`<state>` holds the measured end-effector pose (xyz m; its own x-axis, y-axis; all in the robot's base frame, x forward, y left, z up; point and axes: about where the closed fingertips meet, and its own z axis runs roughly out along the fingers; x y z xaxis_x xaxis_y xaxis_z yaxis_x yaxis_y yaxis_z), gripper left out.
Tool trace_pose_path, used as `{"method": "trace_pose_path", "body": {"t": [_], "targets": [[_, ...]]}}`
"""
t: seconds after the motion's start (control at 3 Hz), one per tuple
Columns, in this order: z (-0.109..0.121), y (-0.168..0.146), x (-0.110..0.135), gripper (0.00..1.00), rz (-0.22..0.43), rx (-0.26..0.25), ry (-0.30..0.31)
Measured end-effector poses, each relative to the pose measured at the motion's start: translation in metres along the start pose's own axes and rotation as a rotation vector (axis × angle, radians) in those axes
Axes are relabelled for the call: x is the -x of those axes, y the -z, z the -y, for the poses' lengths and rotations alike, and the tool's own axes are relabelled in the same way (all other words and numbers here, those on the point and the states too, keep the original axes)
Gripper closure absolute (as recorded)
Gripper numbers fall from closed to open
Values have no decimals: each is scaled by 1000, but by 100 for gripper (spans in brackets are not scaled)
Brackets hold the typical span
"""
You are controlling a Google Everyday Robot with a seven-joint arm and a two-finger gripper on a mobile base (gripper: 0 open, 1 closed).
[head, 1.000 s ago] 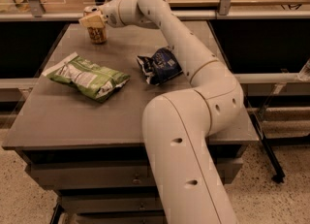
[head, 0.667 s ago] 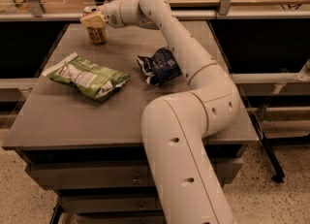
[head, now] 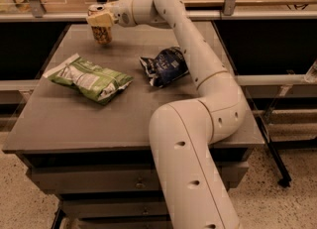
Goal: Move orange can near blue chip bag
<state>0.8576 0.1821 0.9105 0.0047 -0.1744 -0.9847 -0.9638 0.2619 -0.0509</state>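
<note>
The gripper is hanging over the far left corner of the table, gripping the upper part of the can. Its 2 pale fingers are pressing against the can's sides just under the rim, so the claw is standing narrow, closed on the can.

The can is standing upright. It is showing as a slim body in orange-tan, speckled with a dark and pale print, with a bit of silver top peeking out to the left of the gripper. Its lower half is hanging clear below the fingers; whether its base is touching the table cannot be told.

The blue bag is lying near the middle of the table, to the right of the can and closer to the camera, well apart from it. Its navy foil is wrinkling and catching light, with white print on it. The arm is sweeping past just beside the bag's right edge.

1 green bag is lying flat on the left side of the table, in front of the can.
</note>
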Motion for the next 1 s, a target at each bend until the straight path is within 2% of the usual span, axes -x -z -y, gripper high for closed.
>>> {"method": "trace_pose_path", "body": {"t": [0.67, 1.0], "targets": [[-42, 23, 7, 100, -35, 167, 15], [-51, 22, 9, 100, -12, 204, 11]]}}
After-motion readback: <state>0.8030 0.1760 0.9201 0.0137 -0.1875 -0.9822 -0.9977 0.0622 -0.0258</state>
